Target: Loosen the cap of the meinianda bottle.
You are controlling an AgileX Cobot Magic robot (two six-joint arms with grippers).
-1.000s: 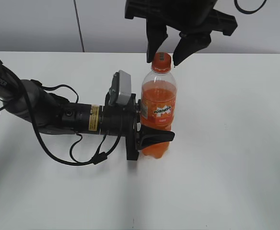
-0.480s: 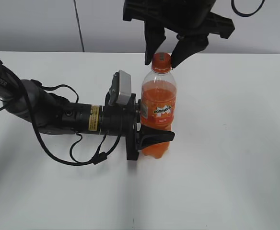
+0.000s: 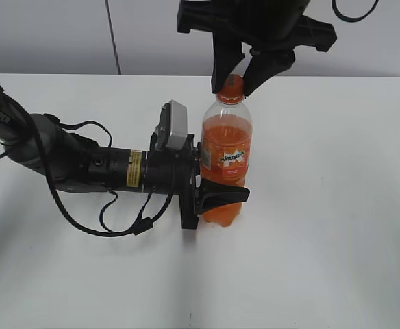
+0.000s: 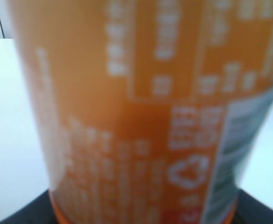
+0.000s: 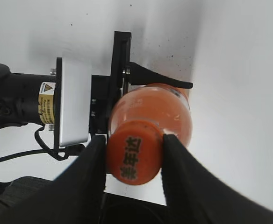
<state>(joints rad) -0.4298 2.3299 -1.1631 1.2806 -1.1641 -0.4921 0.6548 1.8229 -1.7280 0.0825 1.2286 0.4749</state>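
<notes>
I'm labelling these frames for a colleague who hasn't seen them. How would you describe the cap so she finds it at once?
Start at the white table, where the meinianda bottle stands upright, clamped low on its body by the left gripper. Follow it up to the very top: the cap sits there between the right gripper's dark fingers. It is the small round orange piece with dark characters on top.

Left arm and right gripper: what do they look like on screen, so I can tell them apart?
The left arm is black and tubular, with loose black cables looping beneath it, a yellow warning label on its wrist and a light grey camera box on top. The right gripper is all black, with two tapering fingers under a wide black body.
</notes>
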